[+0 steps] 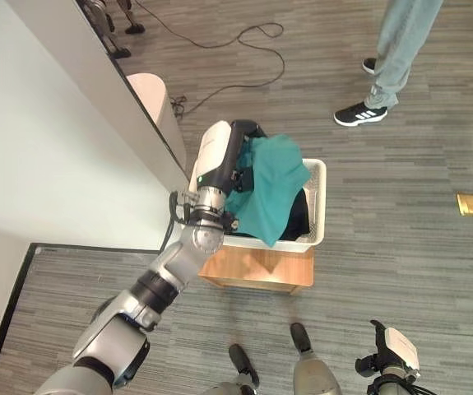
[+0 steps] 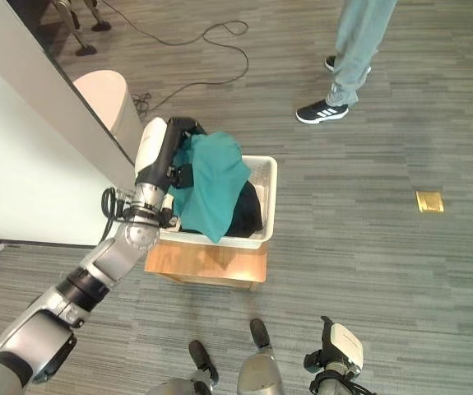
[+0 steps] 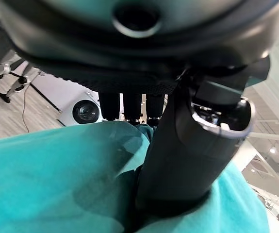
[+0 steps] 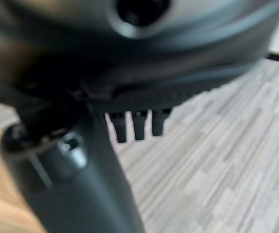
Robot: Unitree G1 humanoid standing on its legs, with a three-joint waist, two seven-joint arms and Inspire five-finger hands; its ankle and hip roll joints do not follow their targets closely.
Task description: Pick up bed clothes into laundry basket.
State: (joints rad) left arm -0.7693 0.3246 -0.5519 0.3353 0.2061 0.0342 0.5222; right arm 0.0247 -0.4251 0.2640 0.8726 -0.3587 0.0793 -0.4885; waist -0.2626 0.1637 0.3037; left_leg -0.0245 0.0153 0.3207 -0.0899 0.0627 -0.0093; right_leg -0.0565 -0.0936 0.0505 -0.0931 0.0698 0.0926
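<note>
Your teal cloth garment hangs draped over the near rim of the white perforated plastic laundry basket, with dark clothes under it. Your left robot hand is at the basket's left side, thumb and fingers pinching the teal cloth. The basket sits on a low wooden stand beside the white wall. Your right robot hand hangs over grey plank floor, fingers loosely straight, grasping nothing. A person's legs stand beyond

Your two head views look steeply down, sharing the laundry basket at frame centre; each wrist view peers along its own robot hand from very close.
</note>
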